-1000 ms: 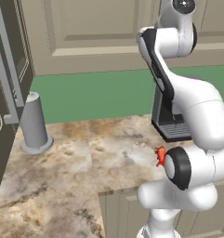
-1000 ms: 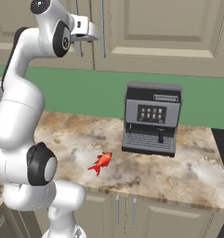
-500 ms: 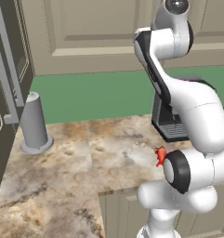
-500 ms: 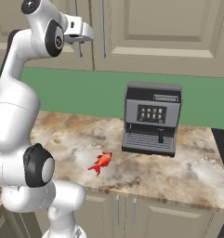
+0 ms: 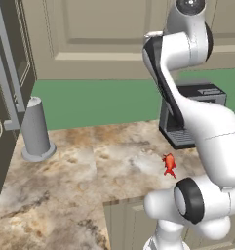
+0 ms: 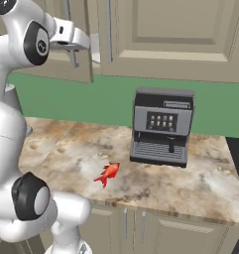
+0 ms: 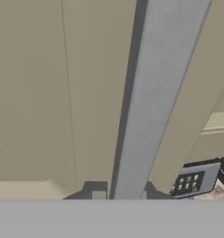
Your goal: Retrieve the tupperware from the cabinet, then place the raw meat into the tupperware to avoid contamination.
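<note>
The beige cabinet (image 6: pixel 155 34) hangs above the counter, and its panelled doors (image 5: pixel 104 34) fill the wall behind the arm. My gripper (image 6: pixel 72 49) is up at the left door. In the hand view my gripper (image 7: pixel 120 193) is shut on that door's vertical grey bar handle (image 7: pixel 155 93), which runs up between the two dark fingertips (image 7: pixel 95 190). The raw meat (image 6: pixel 107 173), a small red-orange fish, lies on the marble counter (image 5: pixel 65 176) in front of the coffee machine; it is also seen beside my arm (image 5: pixel 169 164). The tupperware is hidden.
A dark coffee machine (image 6: pixel 163 126) stands on the counter against the green wall. A grey cylinder on a round base (image 5: pixel 36 129) stands at the counter's left. A dark brown cabinet with grey handles (image 5: pixel 7 73) borders the left side. A second bar handle (image 6: pixel 108 30) is on the neighbouring door.
The jaws have closed from wide open onto the cabinet's bar handle. The arm has drawn back from the cabinet, pulling the left door ajar. The raw meat has not moved.
</note>
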